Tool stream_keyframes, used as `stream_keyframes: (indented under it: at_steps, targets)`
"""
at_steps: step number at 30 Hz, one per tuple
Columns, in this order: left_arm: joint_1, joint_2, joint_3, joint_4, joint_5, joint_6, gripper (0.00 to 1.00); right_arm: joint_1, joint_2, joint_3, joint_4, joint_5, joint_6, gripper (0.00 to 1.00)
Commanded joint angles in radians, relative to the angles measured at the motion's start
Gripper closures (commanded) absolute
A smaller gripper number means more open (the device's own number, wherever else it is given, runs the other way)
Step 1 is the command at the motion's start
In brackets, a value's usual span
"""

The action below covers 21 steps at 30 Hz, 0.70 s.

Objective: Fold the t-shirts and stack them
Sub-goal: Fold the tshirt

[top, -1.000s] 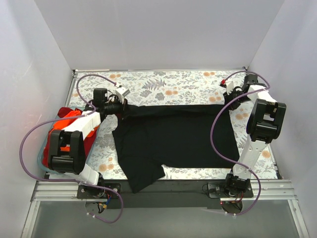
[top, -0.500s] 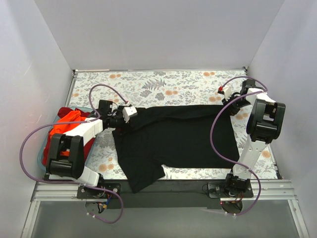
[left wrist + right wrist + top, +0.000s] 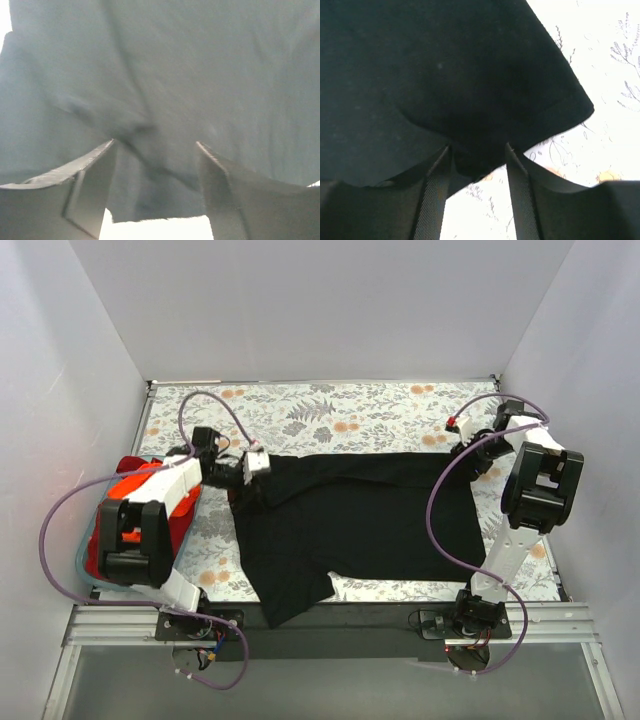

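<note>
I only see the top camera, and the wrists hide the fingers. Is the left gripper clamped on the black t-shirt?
Observer: No. The left wrist view shows the left gripper open, the black t-shirt lying across the gap.
Operator: And the right?
Observer: The right gripper is open too, the shirt's edge between its fingers.
Operator: Which part of the shirt?
Observer: Beside a hemmed corner, flat on the floral tablecloth.

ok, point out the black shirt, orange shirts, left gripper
black shirt (image 3: 380, 515), top view, middle of its body.
orange shirts (image 3: 184, 525), top view, cloth at the pile's right edge.
left gripper (image 3: 155, 145), left wrist view, midway between the fingertips.
</note>
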<state>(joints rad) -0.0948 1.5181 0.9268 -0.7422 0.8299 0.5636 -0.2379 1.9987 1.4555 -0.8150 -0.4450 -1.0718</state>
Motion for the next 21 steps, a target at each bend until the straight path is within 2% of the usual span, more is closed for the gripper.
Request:
stream_keyframes:
  at_steps: [1,3,5,9,12,17,21]
  targets:
    - [0.007,0.115,0.219,-0.06,0.168,-0.203,0.35,-0.011,-0.044,0.109,-0.116,-0.076,0.007,0.45]
    - [0.007,0.152,0.312,-0.025,0.228,-0.377,0.29,-0.011,-0.029,0.147,-0.147,-0.109,0.041,0.41]
    - [0.003,0.2,0.351,0.085,0.232,-0.596,0.29,-0.009,-0.014,0.203,-0.16,-0.149,0.076,0.41]
    - [-0.028,0.299,0.492,0.118,0.155,-0.769,0.29,-0.009,0.055,0.304,-0.2,-0.175,0.156,0.45]
    - [-0.066,0.356,0.529,0.093,0.057,-0.8,0.32,-0.009,0.093,0.367,-0.208,-0.178,0.196,0.52]
    - [-0.091,0.424,0.544,0.049,-0.118,-0.835,0.39,0.0,0.11,0.379,-0.219,-0.175,0.219,0.53]
    - [-0.097,0.433,0.531,0.003,-0.186,-0.823,0.41,0.003,0.103,0.347,-0.217,-0.167,0.205,0.53]
